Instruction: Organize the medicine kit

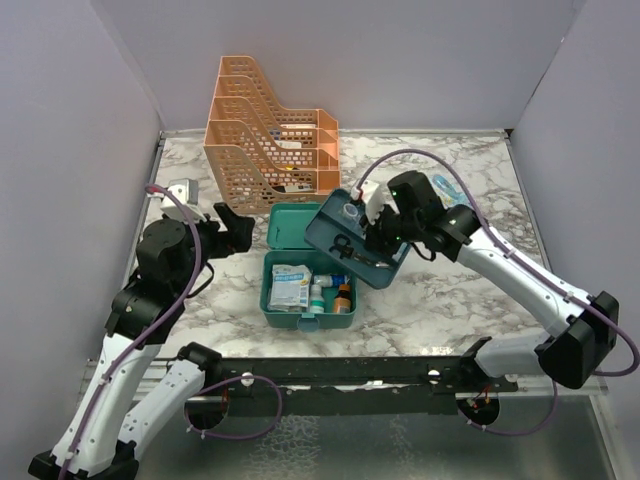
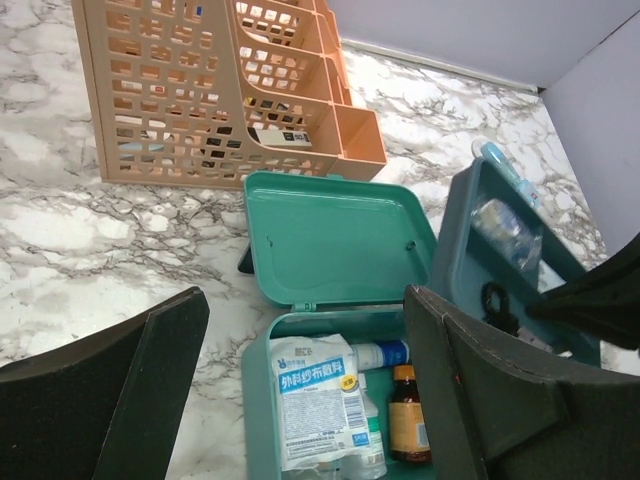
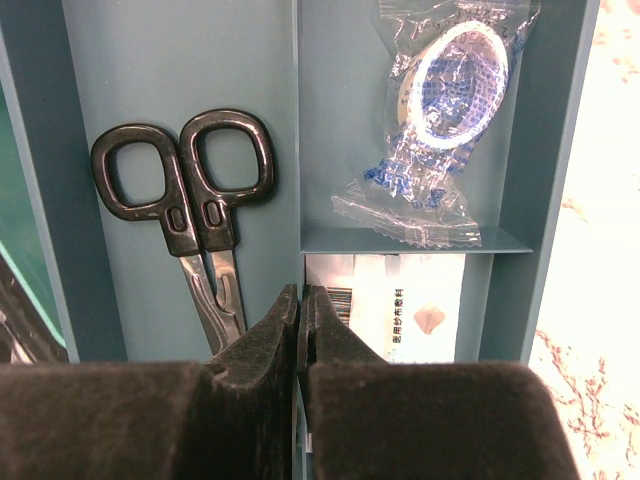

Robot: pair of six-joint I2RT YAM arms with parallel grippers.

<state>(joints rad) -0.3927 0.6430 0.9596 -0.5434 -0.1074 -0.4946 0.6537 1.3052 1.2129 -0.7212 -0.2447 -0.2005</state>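
Note:
The teal medicine kit (image 1: 267, 292) lies open mid-table with its lid (image 1: 293, 225) folded back. Inside are a white gauze packet (image 2: 318, 400), a brown bottle (image 2: 405, 425) and white bottles. The kit's divided tray (image 1: 330, 228) hangs tilted over the box's right side. My right gripper (image 3: 302, 295) is shut on the tray's centre divider. The tray (image 3: 180, 60) holds black scissors (image 3: 190, 200), a bagged tape roll (image 3: 450, 90) and a white packet (image 3: 410, 305). My left gripper (image 2: 305, 300) is open, above the table left of the box, with nothing between its fingers.
An orange perforated file rack (image 1: 265, 135) stands behind the kit, close to the lid's far edge. A small grey camera sits on my left arm. A blue item (image 1: 445, 188) lies behind the right arm. Walls enclose the table on three sides.

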